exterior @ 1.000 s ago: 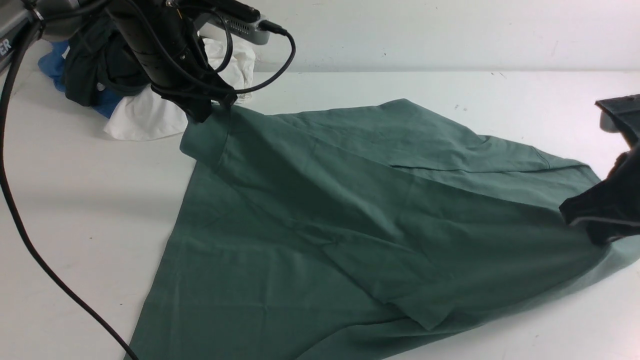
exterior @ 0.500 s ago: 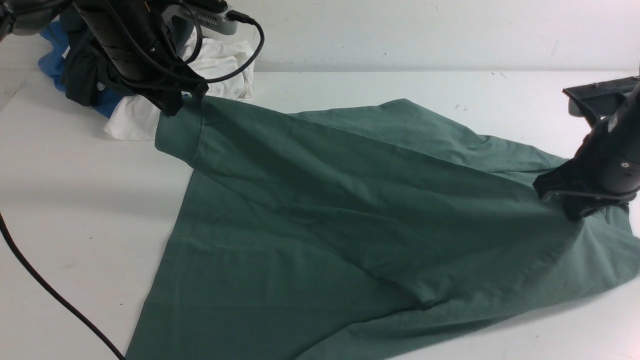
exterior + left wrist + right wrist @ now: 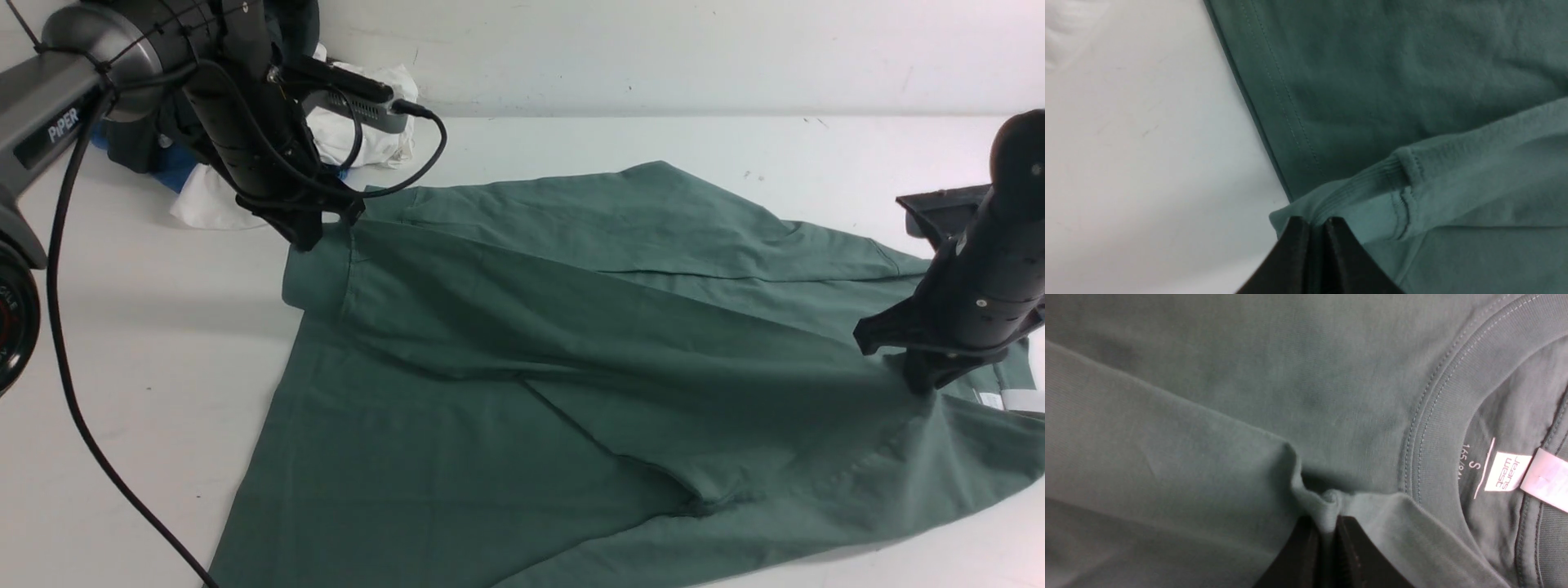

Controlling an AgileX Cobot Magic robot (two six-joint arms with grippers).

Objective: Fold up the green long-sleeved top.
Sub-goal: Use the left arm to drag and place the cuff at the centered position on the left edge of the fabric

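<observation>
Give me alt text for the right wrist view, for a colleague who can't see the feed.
The right gripper is shut on a pinched fold of the green long-sleeved top, close beside its ribbed neckband. Inside the neck opening sit a white label and a printed size S; green fabric fills the rest of the view.

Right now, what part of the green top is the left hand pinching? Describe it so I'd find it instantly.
The green long-sleeved top spreads across the white table. At its far left corner, the left hand pinches the sleeve cuff: ribbed, unlike the flat-stitched hem beside it.
</observation>
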